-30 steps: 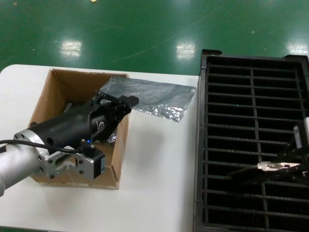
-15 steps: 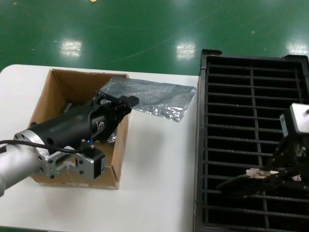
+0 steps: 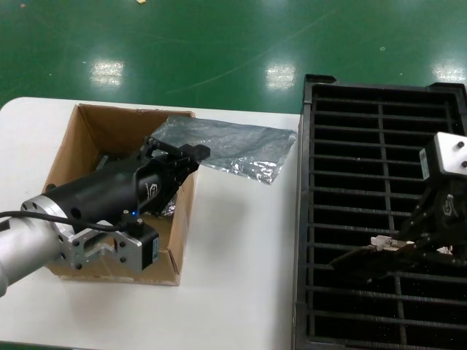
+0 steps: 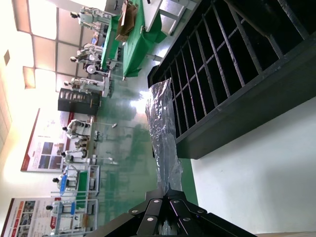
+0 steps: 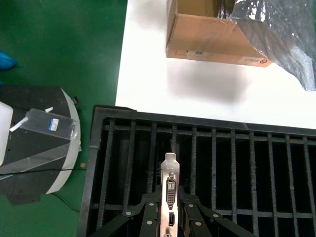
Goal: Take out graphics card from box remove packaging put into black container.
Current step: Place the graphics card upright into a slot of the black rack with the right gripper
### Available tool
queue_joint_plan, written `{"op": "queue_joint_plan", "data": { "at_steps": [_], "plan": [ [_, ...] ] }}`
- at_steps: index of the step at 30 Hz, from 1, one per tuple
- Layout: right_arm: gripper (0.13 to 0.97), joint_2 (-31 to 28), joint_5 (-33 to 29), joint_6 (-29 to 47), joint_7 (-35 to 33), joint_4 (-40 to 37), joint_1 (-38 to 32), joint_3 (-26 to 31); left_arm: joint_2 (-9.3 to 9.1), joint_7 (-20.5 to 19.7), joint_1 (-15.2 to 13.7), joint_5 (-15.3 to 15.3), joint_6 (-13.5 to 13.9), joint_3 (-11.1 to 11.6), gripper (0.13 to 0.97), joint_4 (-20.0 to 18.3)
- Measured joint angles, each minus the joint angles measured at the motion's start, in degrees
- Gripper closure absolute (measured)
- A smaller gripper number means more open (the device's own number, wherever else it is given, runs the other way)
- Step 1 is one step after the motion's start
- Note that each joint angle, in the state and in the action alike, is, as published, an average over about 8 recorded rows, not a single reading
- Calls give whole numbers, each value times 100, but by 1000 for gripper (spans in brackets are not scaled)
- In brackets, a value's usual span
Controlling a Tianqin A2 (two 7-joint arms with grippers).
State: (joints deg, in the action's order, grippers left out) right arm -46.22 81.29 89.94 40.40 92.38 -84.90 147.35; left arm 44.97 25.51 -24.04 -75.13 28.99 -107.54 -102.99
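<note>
Holding graphics card [image 5: 171, 185] — right gripper [image 5: 170, 210] jaws

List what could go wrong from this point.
The right gripper holds the graphics card by its bracket end over the black container; if it is not lined up with a slot, its edge may catch on a divider. The left gripper pinches the packaging by one end at the box rim; the loose end may drag along the table.
</note>
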Motion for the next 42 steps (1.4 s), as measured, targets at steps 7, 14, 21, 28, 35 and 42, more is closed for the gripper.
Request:
{"op": "queue_joint_plan", "data": {
  "at_steps": [7,14,21,28,35,42],
  "plan": [
    [909,96,-10,0,-71,-132,49,25,0,0,0,0,0,0,958,0],
    [909,125,-64,0,-144,-177,81,-8,0,0,0,0,0,0,958,0],
    [909,175,-217,0,-223,-324,140,-51,0,0,0,0,0,0,958,0],
    [909,234,-356,0,-273,-459,172,-47,0,0,0,0,0,0,958,0],
    [909,232,-415,0,-293,-503,153,4,0,0,0,0,0,0,958,0],
    [909,277,-544,0,-298,-585,165,20,0,0,0,0,0,0,958,0]
  ]
}}
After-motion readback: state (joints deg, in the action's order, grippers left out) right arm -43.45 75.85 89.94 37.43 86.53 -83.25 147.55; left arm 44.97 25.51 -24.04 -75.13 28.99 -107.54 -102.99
